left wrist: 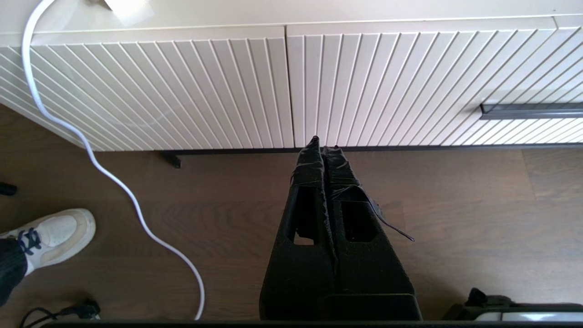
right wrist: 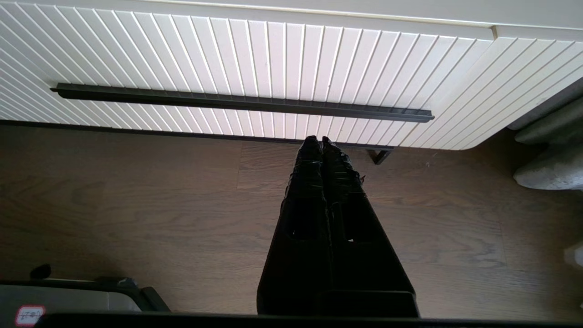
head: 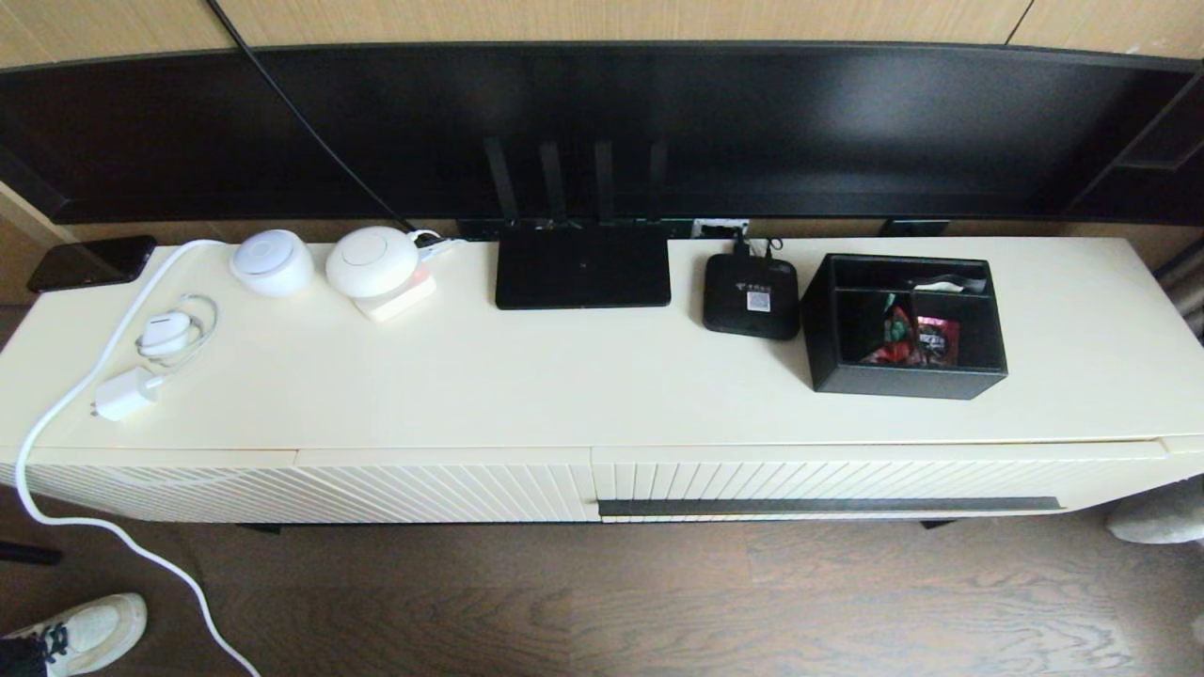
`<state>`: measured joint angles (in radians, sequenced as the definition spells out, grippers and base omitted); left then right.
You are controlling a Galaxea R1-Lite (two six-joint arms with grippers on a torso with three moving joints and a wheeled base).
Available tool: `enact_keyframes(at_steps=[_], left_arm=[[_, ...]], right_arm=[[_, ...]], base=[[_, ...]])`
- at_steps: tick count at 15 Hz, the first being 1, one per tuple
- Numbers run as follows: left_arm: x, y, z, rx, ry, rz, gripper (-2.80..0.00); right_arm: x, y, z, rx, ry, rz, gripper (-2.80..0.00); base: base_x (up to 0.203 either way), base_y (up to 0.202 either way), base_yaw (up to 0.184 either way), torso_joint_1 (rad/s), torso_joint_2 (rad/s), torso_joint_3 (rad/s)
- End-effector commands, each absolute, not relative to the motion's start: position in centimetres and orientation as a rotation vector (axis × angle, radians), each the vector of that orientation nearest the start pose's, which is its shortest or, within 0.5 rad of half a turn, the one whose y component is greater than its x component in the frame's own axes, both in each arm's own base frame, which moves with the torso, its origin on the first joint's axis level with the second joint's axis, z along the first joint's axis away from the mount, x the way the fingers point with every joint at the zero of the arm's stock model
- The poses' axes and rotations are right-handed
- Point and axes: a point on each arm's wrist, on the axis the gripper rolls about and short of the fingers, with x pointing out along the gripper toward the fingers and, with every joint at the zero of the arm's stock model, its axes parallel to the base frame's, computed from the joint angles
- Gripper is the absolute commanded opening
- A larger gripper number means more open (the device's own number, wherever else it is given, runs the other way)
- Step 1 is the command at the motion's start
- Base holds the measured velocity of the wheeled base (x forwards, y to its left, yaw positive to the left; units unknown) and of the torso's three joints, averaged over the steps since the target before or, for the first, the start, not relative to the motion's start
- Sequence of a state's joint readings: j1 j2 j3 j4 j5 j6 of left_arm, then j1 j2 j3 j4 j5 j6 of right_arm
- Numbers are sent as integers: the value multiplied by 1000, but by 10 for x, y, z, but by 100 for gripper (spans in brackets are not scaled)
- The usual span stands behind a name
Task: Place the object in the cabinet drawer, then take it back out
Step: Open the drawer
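Box (head: pixel 908 324) is seen on worktop (head: pixel 564 376) at right, above shut drawer (head: pixel 847 480); L gripper (left wrist: pixel 322 146) & R gripper (right wrist: pixel 319 140) are held low before cabinet front, jaws closed, nothing gripped.

A: Neither arm shows from the head camera, so how far either pair of jaws stands from the cabinet drawer (head: pixel 847 480) cannot be told there.

B: And the drawer's inside?

A: Hidden; only its ribbed front shows. Ahead of the left gripper (left wrist: pixel 322 145), the handle strip (left wrist: pixel 530 110) runs out past the picture's edge.

B: The organizer box (head: pixel 908 324)?

A: Its near wall covers the lower part of the red packets (head: pixel 917 340). The sticker (head: pixel 757 300) on the small black box (head: pixel 751 295) is too small to read.
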<state>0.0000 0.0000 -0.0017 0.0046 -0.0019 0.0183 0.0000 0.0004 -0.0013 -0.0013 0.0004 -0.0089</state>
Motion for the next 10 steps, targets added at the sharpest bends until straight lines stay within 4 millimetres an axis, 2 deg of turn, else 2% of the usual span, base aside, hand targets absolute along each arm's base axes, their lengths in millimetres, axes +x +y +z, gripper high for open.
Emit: enact_keyframes(at_steps=[1,10], left_arm=[[-23,0,75,18,5,-2,-280],[-23,0,75,18,5,-2,-280]], right_arm=[[-23,0,76,-9,-3,1,-280],[-23,0,76,-5,-3,2,-280]], base=[[0,0,0,0,0,0],[0,0,0,0,0,0]])
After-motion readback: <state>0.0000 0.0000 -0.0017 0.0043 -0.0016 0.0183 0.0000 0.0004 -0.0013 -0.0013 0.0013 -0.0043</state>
